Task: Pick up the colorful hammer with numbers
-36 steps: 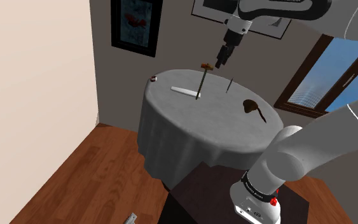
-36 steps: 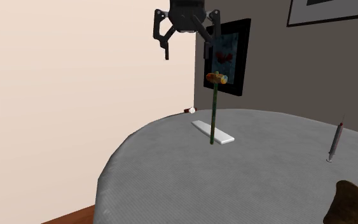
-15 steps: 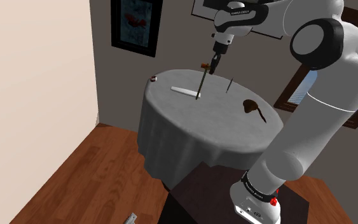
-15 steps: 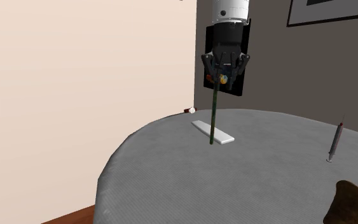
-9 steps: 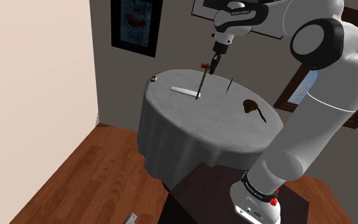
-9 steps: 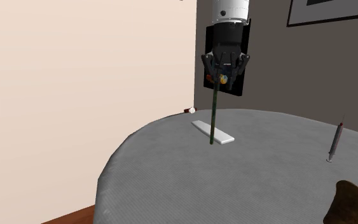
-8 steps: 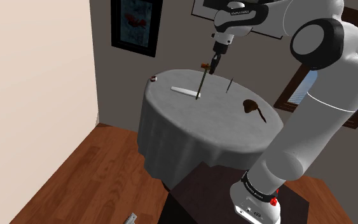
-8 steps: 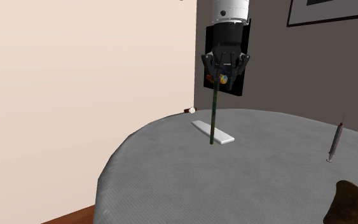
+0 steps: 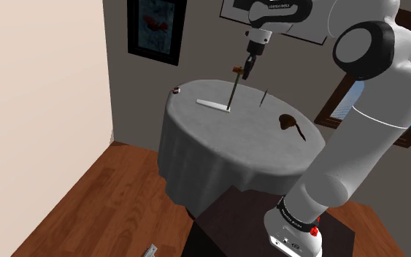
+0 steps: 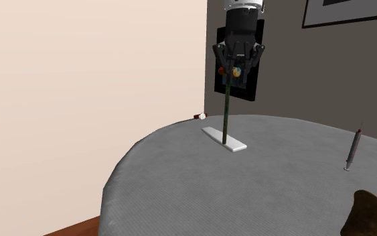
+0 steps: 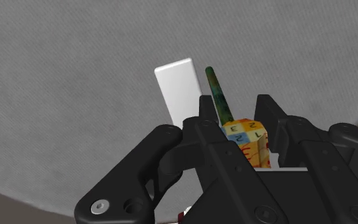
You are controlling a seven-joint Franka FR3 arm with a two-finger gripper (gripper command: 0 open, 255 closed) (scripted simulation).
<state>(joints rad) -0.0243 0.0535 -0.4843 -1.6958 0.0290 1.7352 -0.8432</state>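
Note:
The colorful hammer has a blocky head with numbers on coloured squares and a thin dark green handle hanging straight down. My black gripper is shut on the head, with a finger on each side of it. In the shoulder view the gripper holds the hammer over the far part of the round grey table. The handle's lower end hangs just above a flat white slab.
On the table lie a thin grey pen-like tool, a brown object and a small red-and-white item at the far rim. A dark framed picture hangs on the wall behind. My stand is on the wooden floor.
The gripper came down and shut on the hammer's head. In the last half second it has risen a little, lifting the hammer with it.

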